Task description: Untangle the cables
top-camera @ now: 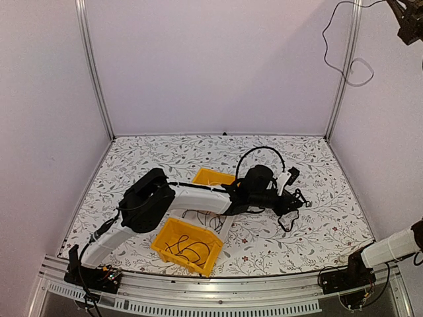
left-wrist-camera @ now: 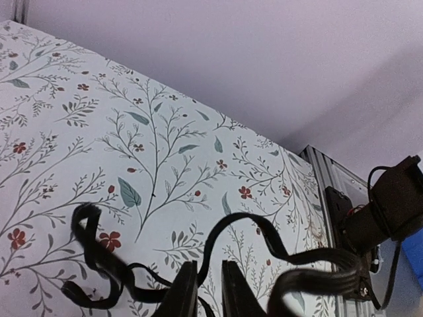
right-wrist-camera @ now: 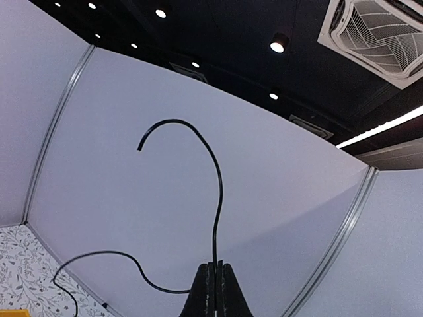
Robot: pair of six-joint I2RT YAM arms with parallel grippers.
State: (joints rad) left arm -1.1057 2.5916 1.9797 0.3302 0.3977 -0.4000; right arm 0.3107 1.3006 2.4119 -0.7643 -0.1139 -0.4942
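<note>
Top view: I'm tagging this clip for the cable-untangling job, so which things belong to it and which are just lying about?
Belongs to the job:
- thin black cable pinched in the right gripper
- flat black cable at the left gripper
- cables in the near yellow bin

Just lying about:
- far yellow bin
- floral table cover
</note>
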